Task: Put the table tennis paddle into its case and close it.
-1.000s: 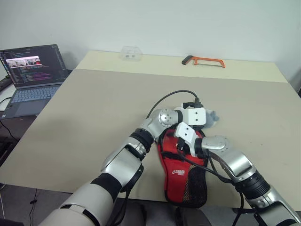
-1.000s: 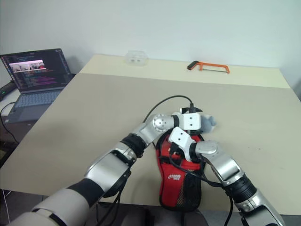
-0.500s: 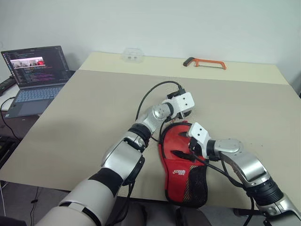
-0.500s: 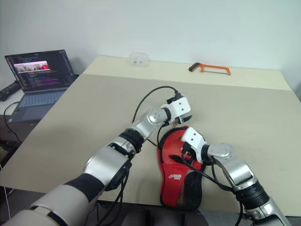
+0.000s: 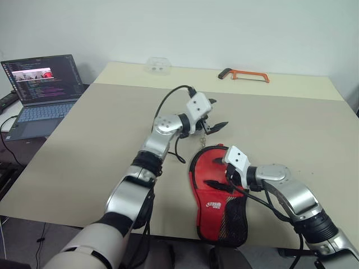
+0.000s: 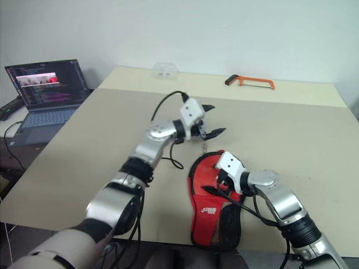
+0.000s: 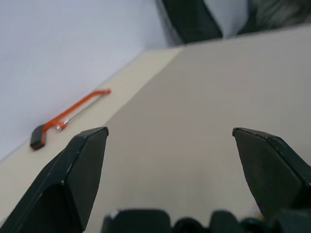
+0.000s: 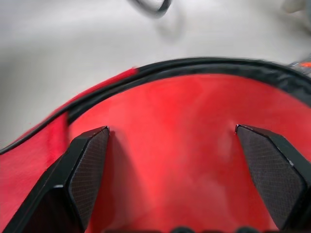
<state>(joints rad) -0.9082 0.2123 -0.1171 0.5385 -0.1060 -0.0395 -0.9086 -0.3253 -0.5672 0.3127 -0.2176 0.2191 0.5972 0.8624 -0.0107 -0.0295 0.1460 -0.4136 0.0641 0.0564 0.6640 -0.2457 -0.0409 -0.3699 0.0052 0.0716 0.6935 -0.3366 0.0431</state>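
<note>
Red paddle-shaped fabric case (image 5: pixel 216 193) with white logo (mesh pocket nearest the robot) flat on the beige table (image 5: pixel 101 140), right gripper (image 5: pixel 216 174) spread wide just over its round end, left gripper (image 5: pixel 214 116) wide, empty, raised beyond the case, orange hacksaw (image 5: pixel 244 74) far behind the case.

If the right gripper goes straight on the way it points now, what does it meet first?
Most likely the red face of the case: the open right gripper points down at it from close above, though contact is unclear.

A lab or office workroom, probably: a large bare beige table (image 5: pixel 112 145) stands against a plain white wall (image 5: pixel 224 28). Left of the table an open laptop (image 5: pixel 39 89) shows code; an orange hacksaw (image 5: pixel 244 74) lies at the table's far edge.
</note>
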